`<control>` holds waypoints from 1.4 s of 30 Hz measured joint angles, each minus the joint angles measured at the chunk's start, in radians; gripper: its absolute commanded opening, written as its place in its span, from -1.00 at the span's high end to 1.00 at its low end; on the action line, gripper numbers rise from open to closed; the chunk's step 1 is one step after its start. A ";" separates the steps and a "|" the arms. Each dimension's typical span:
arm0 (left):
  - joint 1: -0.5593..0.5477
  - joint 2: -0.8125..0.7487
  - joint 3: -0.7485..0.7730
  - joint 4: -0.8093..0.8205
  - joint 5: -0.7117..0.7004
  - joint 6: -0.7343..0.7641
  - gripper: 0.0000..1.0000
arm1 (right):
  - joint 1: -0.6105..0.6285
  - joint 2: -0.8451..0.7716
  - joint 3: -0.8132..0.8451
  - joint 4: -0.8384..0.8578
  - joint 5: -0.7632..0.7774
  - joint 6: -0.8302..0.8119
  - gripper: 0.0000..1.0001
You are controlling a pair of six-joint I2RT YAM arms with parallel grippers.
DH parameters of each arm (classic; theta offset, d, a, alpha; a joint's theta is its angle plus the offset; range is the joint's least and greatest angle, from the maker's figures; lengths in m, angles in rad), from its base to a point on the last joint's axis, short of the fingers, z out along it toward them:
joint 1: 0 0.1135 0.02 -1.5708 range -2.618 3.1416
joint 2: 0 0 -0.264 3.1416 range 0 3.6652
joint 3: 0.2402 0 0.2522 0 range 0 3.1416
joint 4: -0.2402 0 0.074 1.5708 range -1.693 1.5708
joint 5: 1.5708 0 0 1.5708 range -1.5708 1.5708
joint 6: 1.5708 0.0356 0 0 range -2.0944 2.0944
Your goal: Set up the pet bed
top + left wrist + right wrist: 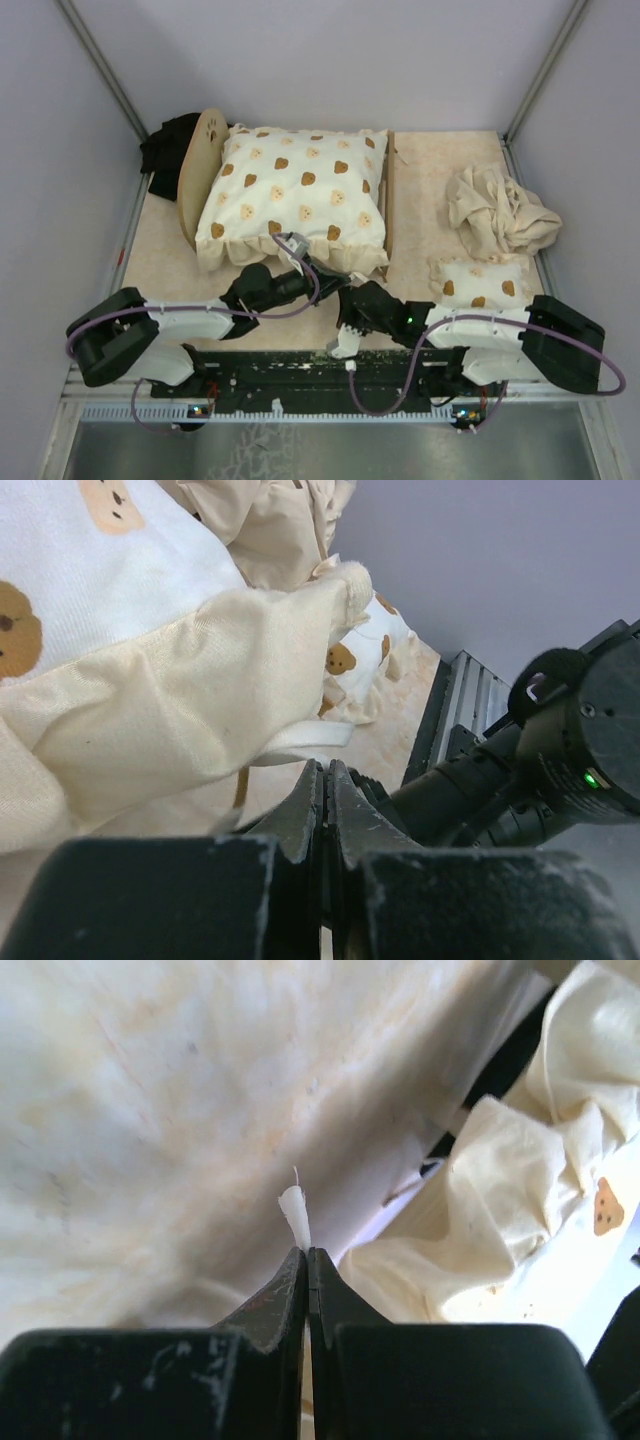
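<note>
From above, the pet bed (203, 165) stands left of centre on the table (430, 165), with a printed cushion (300, 190) lying across it. In the left wrist view, the left gripper (327, 772) has its fingers pressed together just below the cushion's frill. In the right wrist view, the right gripper (307, 1253) is pinched on what looks like a white scrap (294, 1215).

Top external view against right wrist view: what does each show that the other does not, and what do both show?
Only top external: the light-wood pet bed with rounded headboard, the large cream cushion with brown prints on it, the crumpled beige cloth. Only right wrist: how the shut right gripper pinches a small white strip. Both: that gripper, the pale beige table, cream printed fabric.
</note>
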 measured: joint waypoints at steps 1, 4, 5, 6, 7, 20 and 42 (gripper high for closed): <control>0.000 -0.002 0.000 -0.001 0.000 0.001 1.00 | 0.023 -0.018 0.000 -0.036 -0.013 0.048 1.00; 0.001 -0.007 0.000 -0.008 -0.005 0.002 1.00 | 0.057 -0.039 -0.008 -0.083 -0.026 0.148 1.00; 0.001 -0.010 0.000 -0.011 -0.007 0.002 1.00 | 0.071 -0.053 -0.017 -0.104 -0.032 0.200 1.00; 0.002 -0.013 0.000 -0.015 -0.008 0.005 1.00 | 0.084 -0.072 -0.027 -0.125 -0.042 0.261 1.00; 0.003 -0.018 0.000 -0.020 -0.010 0.008 1.00 | 0.093 -0.093 -0.035 -0.147 -0.052 0.331 1.00; 0.041 -0.033 0.000 -0.066 -0.027 0.031 1.00 | 0.113 -0.481 -0.223 0.126 0.003 1.275 1.00; 0.051 -0.125 -0.045 -0.147 0.001 -0.012 1.00 | 0.100 -0.420 -0.385 0.322 0.745 2.233 1.00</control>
